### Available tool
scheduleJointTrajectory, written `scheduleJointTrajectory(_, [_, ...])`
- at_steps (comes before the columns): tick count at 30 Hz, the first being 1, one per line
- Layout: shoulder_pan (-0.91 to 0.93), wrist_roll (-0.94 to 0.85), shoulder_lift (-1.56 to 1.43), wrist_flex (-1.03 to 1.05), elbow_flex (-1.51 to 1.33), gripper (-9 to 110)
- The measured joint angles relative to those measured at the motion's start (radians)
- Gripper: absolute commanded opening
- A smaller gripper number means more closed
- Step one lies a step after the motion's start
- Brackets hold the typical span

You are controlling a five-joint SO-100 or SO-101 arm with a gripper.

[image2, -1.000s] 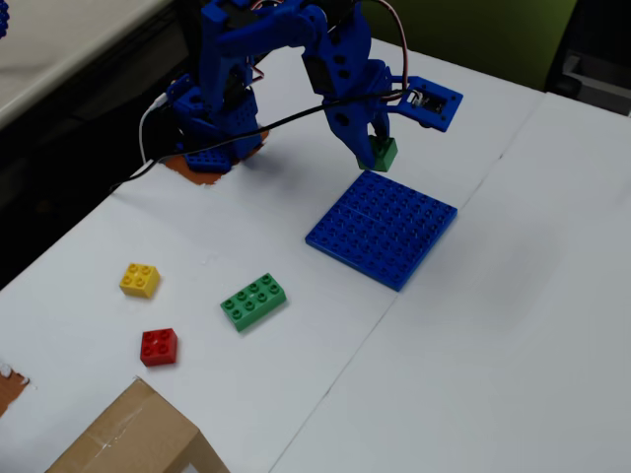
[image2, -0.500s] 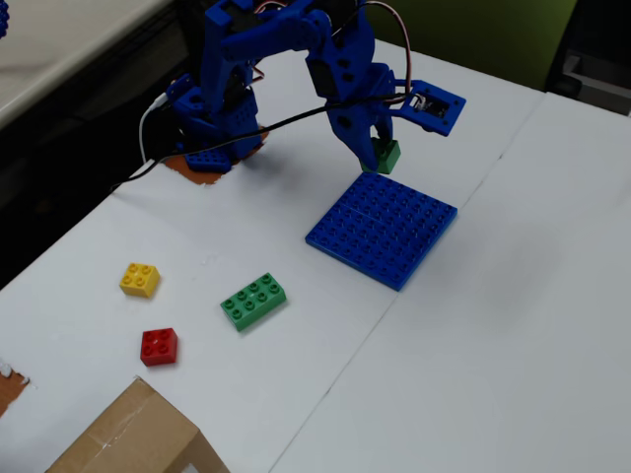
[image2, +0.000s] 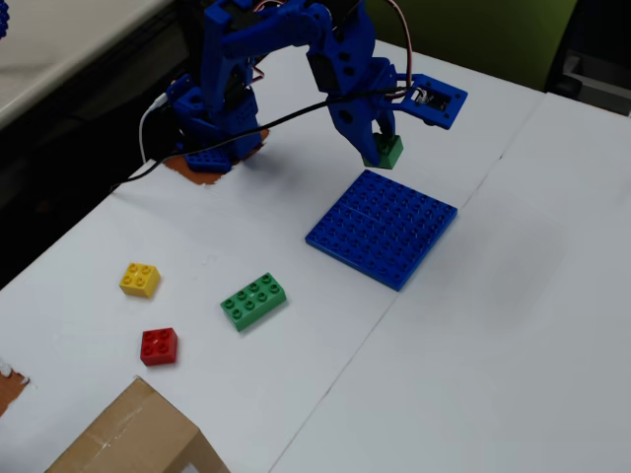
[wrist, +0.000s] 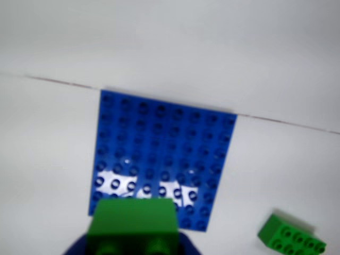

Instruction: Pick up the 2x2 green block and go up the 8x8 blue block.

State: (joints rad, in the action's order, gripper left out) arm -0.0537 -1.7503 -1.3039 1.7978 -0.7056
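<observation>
Now I'm carrying — fingers (image2: 380,150) clamped on the 2x2 green block (image2: 385,151), lifted near the 8x8 blue block's (image2: 385,229) far edge. Next, I'd say: swing over its studs — then lower squarely.

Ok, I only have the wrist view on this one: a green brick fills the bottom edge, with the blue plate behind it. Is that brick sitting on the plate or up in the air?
Observer: In the air. In the fixed view the gripper holds the small green brick clear of the blue plate, near its far corner.
Operator: Anything loose on the table besides the long green brick?
Observer: Yes, a yellow brick and a red brick lie to its left in the fixed view.
Operator: Any clutter near them?
Observer: A cardboard box pokes in at the bottom edge, close to the red brick.
</observation>
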Motion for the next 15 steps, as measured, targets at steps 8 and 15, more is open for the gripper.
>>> scheduleJointTrajectory(8, [0.000, -0.006, 0.000, 0.000, 0.000, 9])
scheduleJointTrajectory(15, [0.000, -0.006, 0.000, 0.000, 0.000, 9])
